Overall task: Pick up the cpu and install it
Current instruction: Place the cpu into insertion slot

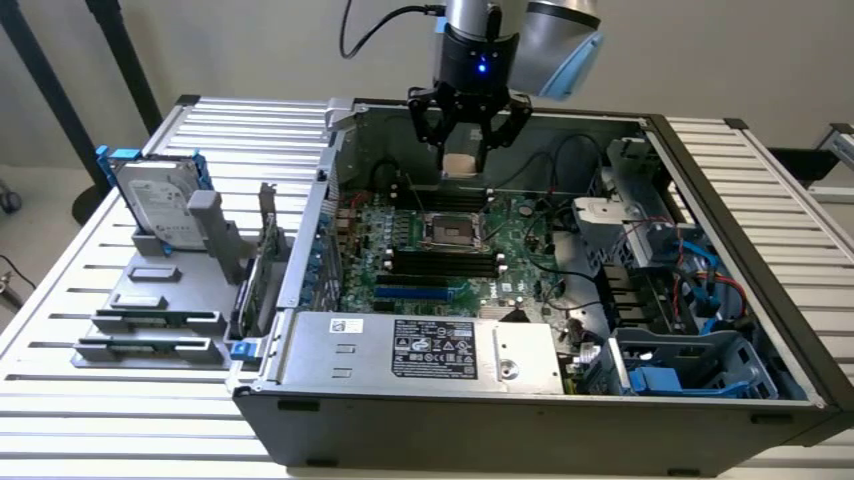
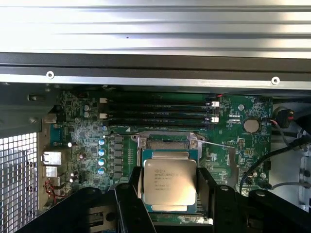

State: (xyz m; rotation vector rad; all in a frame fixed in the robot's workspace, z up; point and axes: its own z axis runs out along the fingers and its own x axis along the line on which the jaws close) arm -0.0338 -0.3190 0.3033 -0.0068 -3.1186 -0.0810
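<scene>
Reaching straight down into an open dark-grey metal computer case [image 1: 534, 410], the silver robot arm's [image 1: 470, 18] black gripper [image 1: 466, 150] clamps two fingers [image 2: 129, 199] on the cpu [image 2: 169, 187], a flat square silver-grey chip held over the green motherboard [image 1: 514, 240]. Print on the near power supply's [image 1: 320, 350] white label [image 1: 447, 350] and on the chip is unreadable. One silver hard drive [image 1: 158, 205] in a blue frame stands outside, at the exterior view's left.

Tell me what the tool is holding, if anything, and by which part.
The tool holds the chip, its fingers pressed against two opposite side edges, metal top facing up, above the circuit board.
</scene>
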